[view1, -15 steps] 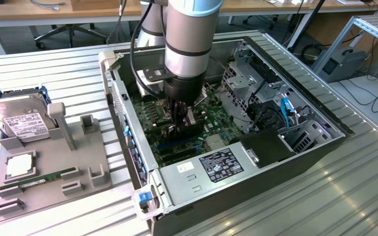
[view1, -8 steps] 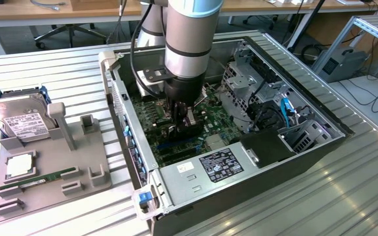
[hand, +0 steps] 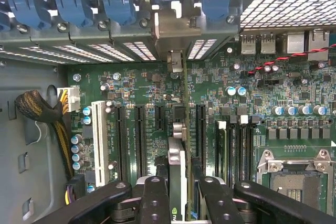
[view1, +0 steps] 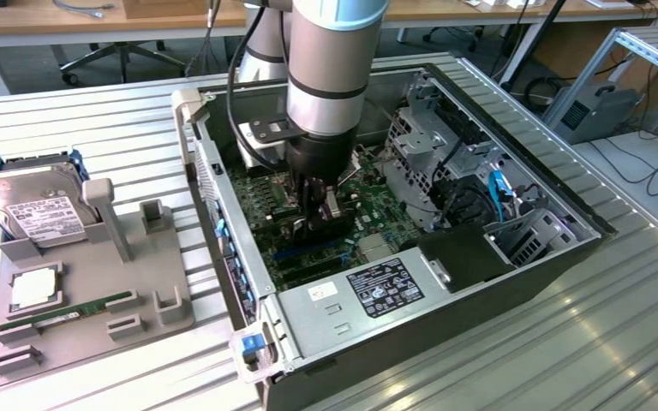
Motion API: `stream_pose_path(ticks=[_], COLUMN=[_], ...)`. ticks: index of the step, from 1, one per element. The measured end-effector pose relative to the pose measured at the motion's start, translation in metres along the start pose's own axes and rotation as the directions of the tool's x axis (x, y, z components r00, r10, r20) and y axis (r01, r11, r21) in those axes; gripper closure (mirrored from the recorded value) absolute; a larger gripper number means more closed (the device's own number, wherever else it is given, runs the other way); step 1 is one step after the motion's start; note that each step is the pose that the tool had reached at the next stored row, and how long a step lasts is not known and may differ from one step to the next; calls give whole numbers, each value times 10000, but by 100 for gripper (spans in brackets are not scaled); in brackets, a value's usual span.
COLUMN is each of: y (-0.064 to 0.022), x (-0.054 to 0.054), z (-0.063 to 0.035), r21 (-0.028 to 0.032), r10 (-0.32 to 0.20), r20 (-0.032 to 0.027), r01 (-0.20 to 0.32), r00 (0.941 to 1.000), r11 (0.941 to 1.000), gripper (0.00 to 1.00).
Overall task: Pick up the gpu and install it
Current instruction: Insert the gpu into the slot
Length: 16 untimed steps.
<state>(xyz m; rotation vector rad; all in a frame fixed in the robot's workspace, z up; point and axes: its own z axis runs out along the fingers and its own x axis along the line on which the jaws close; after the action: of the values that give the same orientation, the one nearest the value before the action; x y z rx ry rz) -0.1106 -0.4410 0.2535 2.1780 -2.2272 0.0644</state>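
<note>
The gpu point(hand: 177, 145) shows edge-on in the wrist view, a thin green card with a silver part along it. It stands upright over the long black slots of the motherboard point(hand: 131, 93), and its silver end bracket point(hand: 176, 30) reaches the case's rear slot panel. My gripper point(hand: 181, 205) is shut on it, a black finger point(hand: 155, 198) on each side. In the exterior view my gripper point(view1: 320, 214) is down inside the open computer case point(view1: 535, 197), holding the dark card point(view1: 331, 224) just above the board. Whether the card's edge sits in a slot is hidden.
A grey fixture point(view1: 89, 287) at the exterior view's left holds a silver hard drive point(view1: 38, 210), a square chip point(view1: 34, 287) and a thin RAM stick point(view1: 66, 312). Inside the case are the power supply point(view1: 386, 287), drive cage point(view1: 421, 145), CPU socket point(hand: 294, 166) and cable bundle point(hand: 42, 111).
</note>
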Motion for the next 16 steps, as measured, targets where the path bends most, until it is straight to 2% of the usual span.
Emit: stream_pose_path(ticks=[5,6,7,8,13,16], y=[-1,0,0,0,0,-1], x=[-1,-1,-1,0,1,2], z=[3,3,2,1,-6,-58], r21=[5,3,1,1,-2,0], r10=[1,0,0,0,0,-1], r20=[8,6,3,3,-4,-2], r01=[-1,0,0,0,0,1], r00=[10000,10000,10000,10000,10000,10000], r11=[10000,10000,10000,10000,10000,10000], gripper=[72,66,66,59,59,59])
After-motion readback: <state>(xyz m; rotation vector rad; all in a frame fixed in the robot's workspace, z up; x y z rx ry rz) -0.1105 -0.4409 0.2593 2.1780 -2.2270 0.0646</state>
